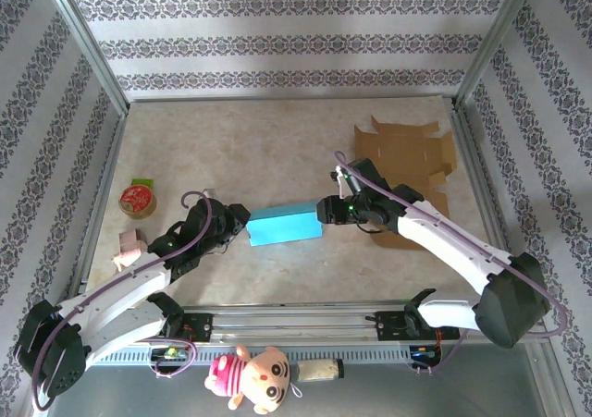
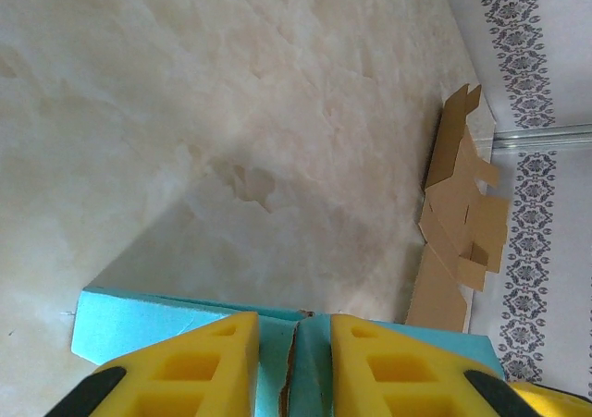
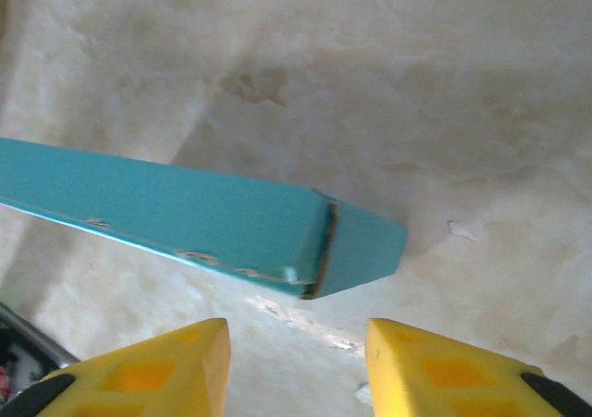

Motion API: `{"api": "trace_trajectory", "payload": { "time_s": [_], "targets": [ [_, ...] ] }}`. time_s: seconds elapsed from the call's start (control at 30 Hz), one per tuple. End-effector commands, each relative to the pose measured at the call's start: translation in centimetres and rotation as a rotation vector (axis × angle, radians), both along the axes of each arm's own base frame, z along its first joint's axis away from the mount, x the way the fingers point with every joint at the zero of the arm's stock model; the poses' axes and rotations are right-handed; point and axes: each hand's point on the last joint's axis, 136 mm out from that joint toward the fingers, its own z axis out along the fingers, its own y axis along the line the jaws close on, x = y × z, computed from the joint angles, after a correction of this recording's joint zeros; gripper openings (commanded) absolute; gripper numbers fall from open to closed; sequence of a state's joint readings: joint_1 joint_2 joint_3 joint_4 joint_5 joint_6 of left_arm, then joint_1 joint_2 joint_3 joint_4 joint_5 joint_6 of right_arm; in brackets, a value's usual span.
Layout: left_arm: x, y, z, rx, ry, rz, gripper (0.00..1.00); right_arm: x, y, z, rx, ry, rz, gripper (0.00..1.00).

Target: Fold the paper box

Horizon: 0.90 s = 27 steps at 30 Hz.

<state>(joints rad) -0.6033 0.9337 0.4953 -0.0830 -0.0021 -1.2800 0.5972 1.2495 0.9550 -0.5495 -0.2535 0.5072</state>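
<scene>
The teal paper box (image 1: 285,224) lies closed up as a long block in the middle of the table. My left gripper (image 1: 239,225) is at its left end. In the left wrist view the yellow fingers (image 2: 199,361) stand a narrow gap apart over the box's end face (image 2: 120,320), with a torn flap seam running between them; my left gripper (image 2: 294,323) may or may not be pinching it. My right gripper (image 1: 324,212) sits just off the box's right end. In the right wrist view that gripper (image 3: 296,329) is open, with bare table between it and the box (image 3: 185,209).
Flat brown cardboard blanks (image 1: 407,158) lie at the back right, also seen in the left wrist view as cardboard (image 2: 458,223). A red-topped round tin (image 1: 138,199) and a small pink object (image 1: 129,246) sit at the left edge. A plush toy (image 1: 252,377) lies below the front rail.
</scene>
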Motion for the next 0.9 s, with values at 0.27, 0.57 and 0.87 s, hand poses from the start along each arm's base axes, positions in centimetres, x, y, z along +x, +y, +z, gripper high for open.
{"api": "trace_trajectory", "payload": {
  "time_s": [0.27,0.57,0.87],
  "targets": [
    [-1.5,-0.1,-2.6,0.085,0.085,-0.069,0.27,2.1,0.9,1.0,0.048,0.002,-0.037,0.51],
    [-3.0,0.6,-4.0,0.149,0.144,-0.103,0.27,0.4,-0.9,-5.4,-0.171,0.05,0.017,0.17],
    [-8.1,-1.5,-6.0,0.234,0.237,-0.224,0.24,-6.5,-3.4,-7.1,-0.178,0.11,-0.004,0.22]
  ]
}}
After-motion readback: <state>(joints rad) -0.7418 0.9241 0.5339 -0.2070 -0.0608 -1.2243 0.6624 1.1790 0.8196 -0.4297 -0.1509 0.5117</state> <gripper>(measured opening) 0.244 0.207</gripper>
